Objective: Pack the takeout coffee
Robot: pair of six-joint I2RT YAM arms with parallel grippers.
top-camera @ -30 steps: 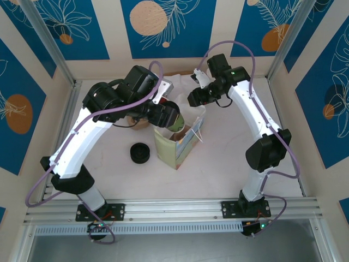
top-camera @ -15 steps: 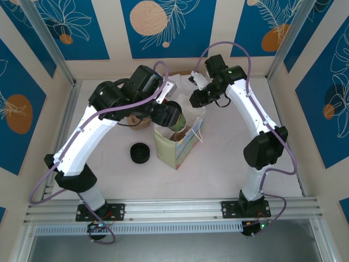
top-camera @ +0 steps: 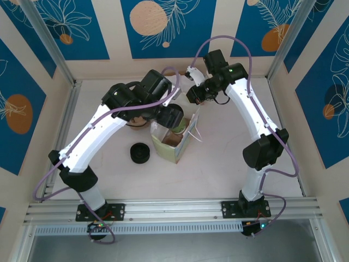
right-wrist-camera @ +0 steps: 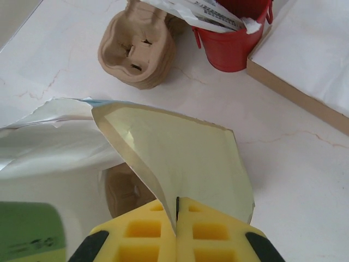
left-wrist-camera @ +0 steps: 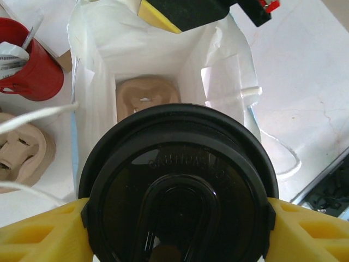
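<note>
Left wrist shows my left gripper (left-wrist-camera: 174, 229) clamped on the coffee (left-wrist-camera: 177, 185) over the open bag (left-wrist-camera: 163, 49), carrier (left-wrist-camera: 146, 95) at 12 o'clock below, while my right gripper (right-wrist-camera: 177, 229) pinches the bag's rim: lowering step, so next I'd descend straight into that carrier.

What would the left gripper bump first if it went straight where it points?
Likely the brown cup tray at the bottom of the open paper bag. The left gripper points into it, and the takeout coffee it holds would touch first, though depth is unclear.
</note>
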